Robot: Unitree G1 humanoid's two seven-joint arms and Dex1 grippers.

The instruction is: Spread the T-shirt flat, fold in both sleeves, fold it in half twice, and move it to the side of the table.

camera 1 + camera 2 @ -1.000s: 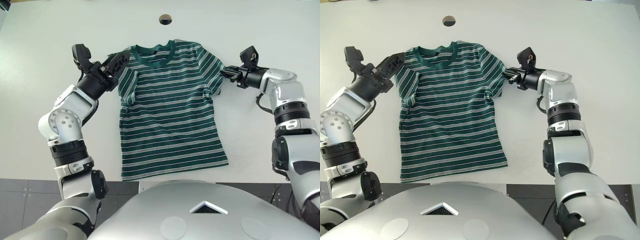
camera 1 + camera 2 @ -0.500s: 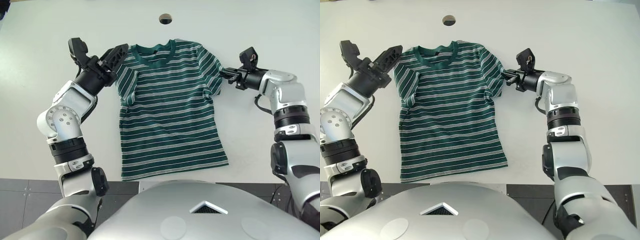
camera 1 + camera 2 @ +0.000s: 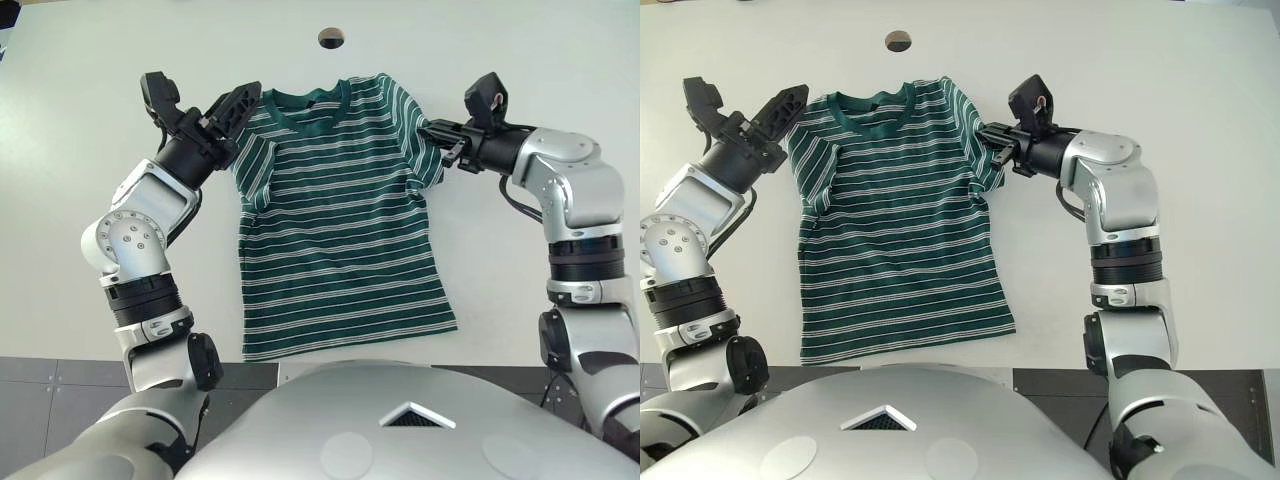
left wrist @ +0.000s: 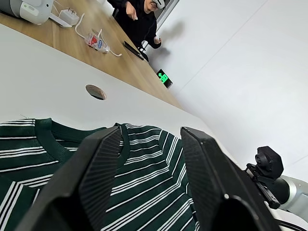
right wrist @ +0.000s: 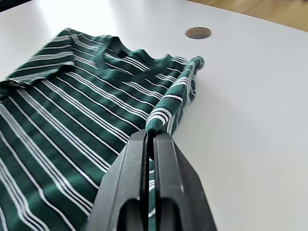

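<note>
Right gripper [image 3: 437, 140] moved inward, dragging right sleeve [image 5: 175, 96] over T-shirt [image 3: 335, 230] | right wrist view: fingers clamped on sleeve hem | left wrist view: left gripper [image 4: 151, 139] fingers apart over collar-shoulder area | T-shirt lies front-up on table [image 3: 540, 60], centre

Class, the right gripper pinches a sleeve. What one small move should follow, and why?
Probably carry the right gripper inward across the T-shirt and lay the sleeve on the chest: it is shut on the sleeve's edge, which is lifted and partly turned over, not yet flat.
</note>
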